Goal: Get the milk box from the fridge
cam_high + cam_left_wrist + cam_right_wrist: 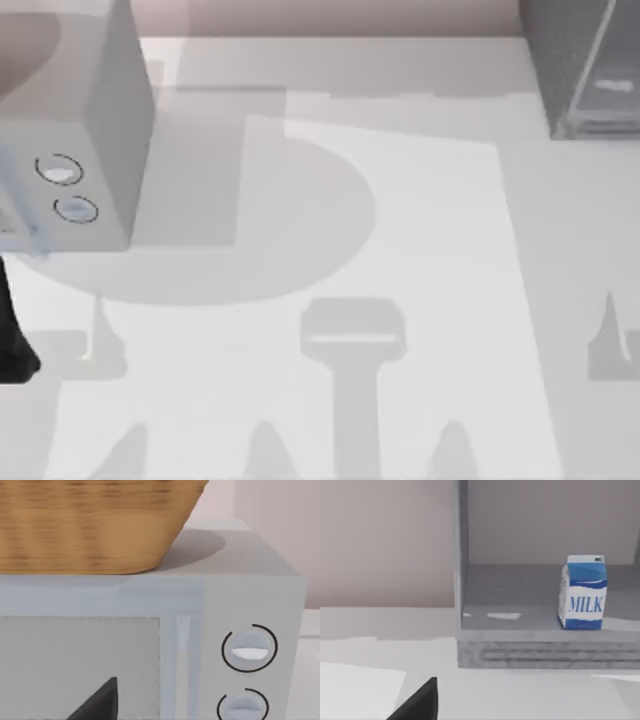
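Inside one fridge (540, 645) stands one milk box (582, 594)

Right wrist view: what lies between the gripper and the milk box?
Bare tabletop, then the fridge's ribbed front ledge. The milk box stands upright on the fridge floor just behind that ledge, nothing else before it. The right gripper's finger is low in the right wrist view.

The fridge (585, 70) and the dialled box (75, 130) are cut off by the top view's edges.
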Controlling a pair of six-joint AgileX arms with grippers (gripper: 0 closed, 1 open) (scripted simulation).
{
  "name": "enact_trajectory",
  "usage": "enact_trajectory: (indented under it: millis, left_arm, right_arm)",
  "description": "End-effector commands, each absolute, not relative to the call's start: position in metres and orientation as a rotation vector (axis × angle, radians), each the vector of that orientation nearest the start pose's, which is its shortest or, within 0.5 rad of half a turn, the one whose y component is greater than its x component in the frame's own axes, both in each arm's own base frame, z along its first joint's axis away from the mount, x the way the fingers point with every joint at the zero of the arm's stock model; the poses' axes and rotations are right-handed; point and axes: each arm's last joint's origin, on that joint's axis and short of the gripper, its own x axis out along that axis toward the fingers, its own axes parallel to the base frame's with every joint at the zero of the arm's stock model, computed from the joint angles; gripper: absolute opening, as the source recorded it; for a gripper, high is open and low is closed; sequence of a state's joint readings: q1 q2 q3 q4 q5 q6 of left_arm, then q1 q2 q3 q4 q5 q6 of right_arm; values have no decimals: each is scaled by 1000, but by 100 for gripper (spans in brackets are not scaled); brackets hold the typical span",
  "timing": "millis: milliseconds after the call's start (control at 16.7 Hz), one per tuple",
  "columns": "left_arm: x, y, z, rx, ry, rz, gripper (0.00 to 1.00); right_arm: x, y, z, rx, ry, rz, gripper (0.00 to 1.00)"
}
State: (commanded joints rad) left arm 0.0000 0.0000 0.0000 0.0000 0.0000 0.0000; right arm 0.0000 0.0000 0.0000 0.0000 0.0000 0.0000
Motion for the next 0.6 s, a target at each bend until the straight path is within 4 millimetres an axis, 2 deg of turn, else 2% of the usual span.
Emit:
enact_trajectory:
  millis: [300,600]
  left_arm:
    - [106,-1,160,0,0,0,100]
    - [106,-1,160,0,0,0,100]
  right_arm:
    - [109,-3,165,-2,-11,1,100]
    - [129,-14,180,-14,-46,-5,100]
